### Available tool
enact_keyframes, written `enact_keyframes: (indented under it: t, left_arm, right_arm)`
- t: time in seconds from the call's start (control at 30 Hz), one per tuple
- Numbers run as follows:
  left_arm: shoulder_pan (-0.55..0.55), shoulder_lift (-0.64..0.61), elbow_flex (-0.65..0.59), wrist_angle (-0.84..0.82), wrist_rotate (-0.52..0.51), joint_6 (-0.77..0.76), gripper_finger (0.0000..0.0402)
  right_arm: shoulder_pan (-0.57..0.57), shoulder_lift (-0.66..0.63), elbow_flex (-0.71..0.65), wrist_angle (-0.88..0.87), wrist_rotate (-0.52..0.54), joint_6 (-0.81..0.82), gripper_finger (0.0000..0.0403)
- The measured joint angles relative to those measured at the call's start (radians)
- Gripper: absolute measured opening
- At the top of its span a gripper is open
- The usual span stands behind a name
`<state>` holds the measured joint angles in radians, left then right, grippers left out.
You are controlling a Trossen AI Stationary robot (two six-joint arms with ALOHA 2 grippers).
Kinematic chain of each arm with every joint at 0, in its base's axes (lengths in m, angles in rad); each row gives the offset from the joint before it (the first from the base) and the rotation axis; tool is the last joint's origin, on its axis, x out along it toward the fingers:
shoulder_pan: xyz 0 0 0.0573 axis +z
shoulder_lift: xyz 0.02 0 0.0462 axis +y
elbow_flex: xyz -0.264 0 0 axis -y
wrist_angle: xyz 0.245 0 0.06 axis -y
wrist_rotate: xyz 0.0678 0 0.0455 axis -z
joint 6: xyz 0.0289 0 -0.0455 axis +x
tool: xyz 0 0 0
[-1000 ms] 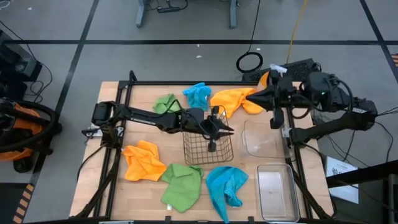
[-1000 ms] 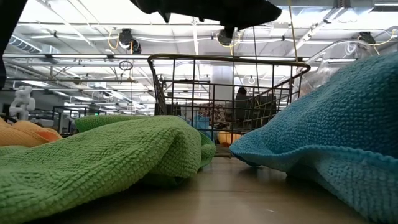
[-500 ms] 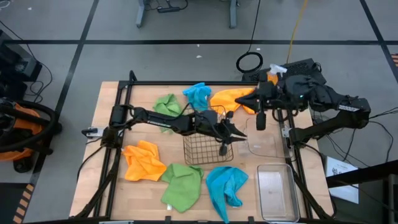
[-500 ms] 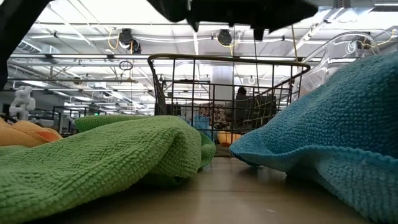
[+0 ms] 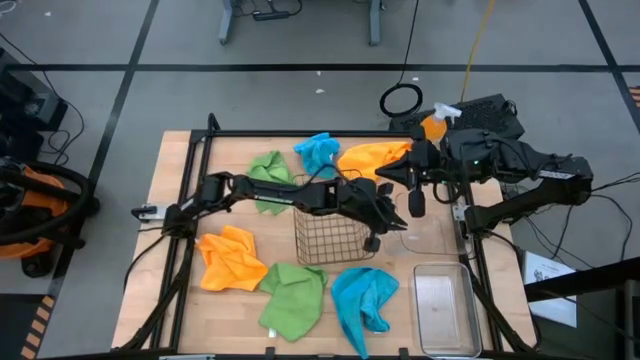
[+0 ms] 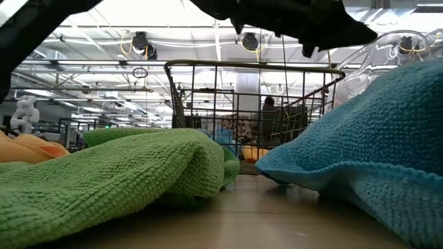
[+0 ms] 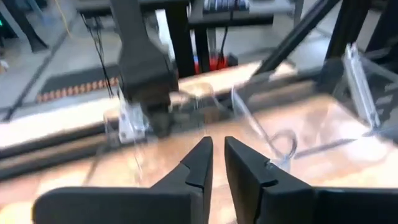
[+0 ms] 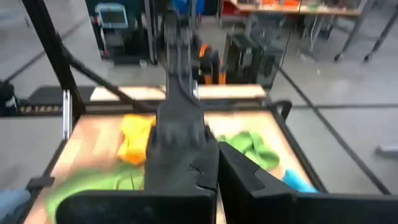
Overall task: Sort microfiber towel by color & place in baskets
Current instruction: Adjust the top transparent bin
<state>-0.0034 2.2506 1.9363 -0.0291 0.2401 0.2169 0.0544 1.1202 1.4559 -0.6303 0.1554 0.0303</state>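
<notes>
I report as the left gripper [image 5: 378,232], reaching from the frame's left across the centre of the wooden worktop [image 5: 180,205], past the right rim of the copper-coloured square wire-mesh basket [image 5: 330,238]. My jaws stand nearly closed, a thin gap between them, and they hold nothing.

The right gripper [image 5: 416,203] hangs just right of centre, jaws shut and empty, beside the clear squarish plastic tub [image 5: 425,225]. The clear rectangular plastic bin [image 5: 442,305] sits at lower right.

All six fuzzy towels lie on the worktop, none in a container. An orange towel [image 5: 375,160], a bright blue towel [image 5: 318,152] and a green towel [image 5: 268,168] lie along the upper centre. A second orange towel [image 5: 232,257] lies lower left, a second green towel [image 5: 293,298] and a second blue towel [image 5: 362,297] at lower centre.

The deciding relation: the lower blue towel lies just below my jaws, its long axis running top to bottom of the frame. I judge my arm the nearer to it; the upper orange towel lies closer to the right gripper. Sorting has not visibly begun.
</notes>
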Motion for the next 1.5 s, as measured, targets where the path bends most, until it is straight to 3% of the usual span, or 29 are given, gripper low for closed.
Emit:
enact_keyframes:
  t: [0.17,0.43,0.9,1.0,1.23,1.5]
  left_arm:
    - [0.013,0.002,0.029,-0.087,0.0,0.0,0.0007]
    - [0.03,-0.004,0.029,-0.199,0.003,0.026,0.001]
    - [0.04,-0.005,0.03,-0.287,0.051,0.061,0.001]
    - [0.047,-0.005,0.029,-0.287,0.055,0.059,0.001]
    - [0.067,-0.005,0.029,-0.313,0.054,0.069,0.001]
    - [0.117,-0.019,0.029,-0.427,0.058,0.087,0.001]
  right_arm:
    - [0.0,0.0,0.0,0.034,0.0,-0.019,0.0]
    - [0.0,0.001,0.017,0.073,-0.001,0.009,0.0]
    - [0.0,-0.054,0.172,-0.106,0.005,0.007,0.0]
    - [0.0,-0.089,0.184,-0.1,0.073,-0.044,0.0]
    - [-0.001,-0.158,0.186,-0.098,0.394,-0.158,0.0]
    - [-0.002,-0.184,0.185,-0.114,0.416,-0.21,0.0]
